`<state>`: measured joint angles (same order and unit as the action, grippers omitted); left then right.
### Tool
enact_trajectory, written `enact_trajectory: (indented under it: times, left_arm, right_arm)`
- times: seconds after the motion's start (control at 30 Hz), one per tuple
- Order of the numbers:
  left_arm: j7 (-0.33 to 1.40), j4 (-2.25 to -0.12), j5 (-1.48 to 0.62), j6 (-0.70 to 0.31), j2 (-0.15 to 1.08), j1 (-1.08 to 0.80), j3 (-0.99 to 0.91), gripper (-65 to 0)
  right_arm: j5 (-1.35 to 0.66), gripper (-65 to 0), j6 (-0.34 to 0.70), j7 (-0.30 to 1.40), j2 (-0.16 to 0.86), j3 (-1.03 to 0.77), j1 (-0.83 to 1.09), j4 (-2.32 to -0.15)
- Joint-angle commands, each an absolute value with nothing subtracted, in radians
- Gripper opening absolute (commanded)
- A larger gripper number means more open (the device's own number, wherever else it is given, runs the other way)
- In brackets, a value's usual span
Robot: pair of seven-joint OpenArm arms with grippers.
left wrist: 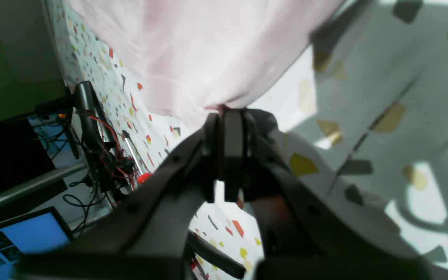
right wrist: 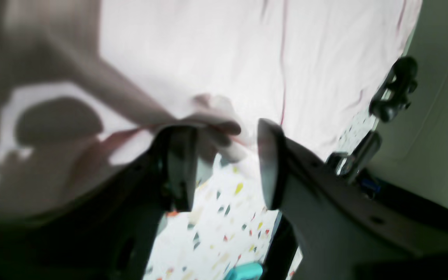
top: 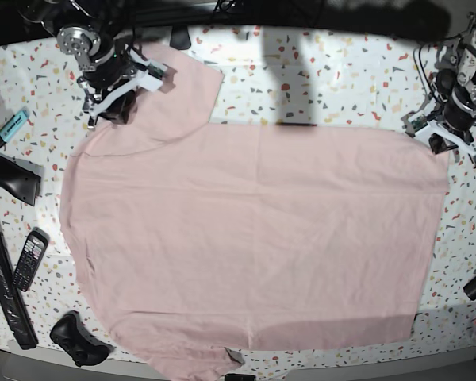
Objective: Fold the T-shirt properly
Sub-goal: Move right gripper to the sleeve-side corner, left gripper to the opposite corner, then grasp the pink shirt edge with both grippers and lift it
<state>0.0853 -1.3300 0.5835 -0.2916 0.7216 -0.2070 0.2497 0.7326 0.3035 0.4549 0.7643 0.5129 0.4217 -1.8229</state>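
Across the speckled terrazzo bench (top: 325, 79) the T-shirt (top: 254, 238) lies spread flat, plain side up: soft pale pink cotton, faint creases, no print showing. Body reads as a broad rectangle; one short sleeve sits at the far corner, the other near the front edge. Hem edge runs straight down the side by my left arm.

Bare bench shows along the far edge and beyond the hem. A remote (top: 29, 259), a black controller (top: 75, 335) and a teal marker (top: 10, 127) lie on my right arm's side, all apart from the cloth.

My left hand (left wrist: 228, 116) is closed tight, pads pressed together on a pinch of the hem corner; cloth fans away from the tips. My right hand (right wrist: 226, 163) stands parted, a bunched fold of sleeve lying between the pads, touching only one.
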Motion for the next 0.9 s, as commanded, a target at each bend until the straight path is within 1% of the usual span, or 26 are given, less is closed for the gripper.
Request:
enact_trajectory:
  times: [0.0,0.17,0.27,0.3,0.33,0.47,0.57,0.67,0.8,0.87]
  left_arm:
    - [0.112,-1.328,0.575,-0.326,0.738,-0.213,0.25,-65.0]
    - [0.112,-1.328,0.575,-0.326,0.738,-0.213,0.249,-65.0]
    - [0.112,-1.328,0.574,-0.326,0.738,-0.214,0.25,-65.0]
    - [0.112,-1.328,0.569,-0.326,0.738,-0.213,0.25,-65.0]
    - [0.112,-1.328,0.559,-0.326,0.738,-0.213,0.25,-65.0]
    - [0.112,-1.328,0.523,-0.326,0.738,-0.213,0.25,-65.0]
    - [0.112,-1.328,0.519,-0.326,0.738,-0.215,0.25,-65.0]
    - [0.139,-1.328,0.491,-0.326,0.738,-0.219,0.25,-65.0]
    - [0.163,-1.329,0.441,-0.326,0.74,-0.226,0.249,-65.0]
    - [0.161,-1.341,0.424,-0.325,0.746,-0.242,0.249,-65.0]
  right_arm:
    - [0.722,-38.9,0.326,0.442,0.776,0.513,0.424,-1.832]
    - [0.722,-38.9,0.439,0.461,0.776,0.513,0.424,-1.832]
    - [0.722,-39.3,0.457,0.473,0.776,0.513,0.424,-1.828]
    - [0.722,-41.5,0.457,0.48,0.776,0.513,0.421,-1.823]
    - [0.722,-45.3,0.456,0.487,0.776,0.513,0.419,-1.816]
    - [0.723,-65.0,0.446,0.5,0.775,0.513,0.395,-1.765]
    - [0.727,-65.0,0.403,0.551,0.776,0.511,0.384,-1.754]
    - [0.727,-65.0,0.313,0.593,0.801,0.51,0.383,-1.755]
    - [0.722,-65.0,0.3,0.625,0.87,0.51,0.392,-1.755]
    - [0.722,-65.0,0.269,0.637,0.901,0.51,0.409,-1.758]
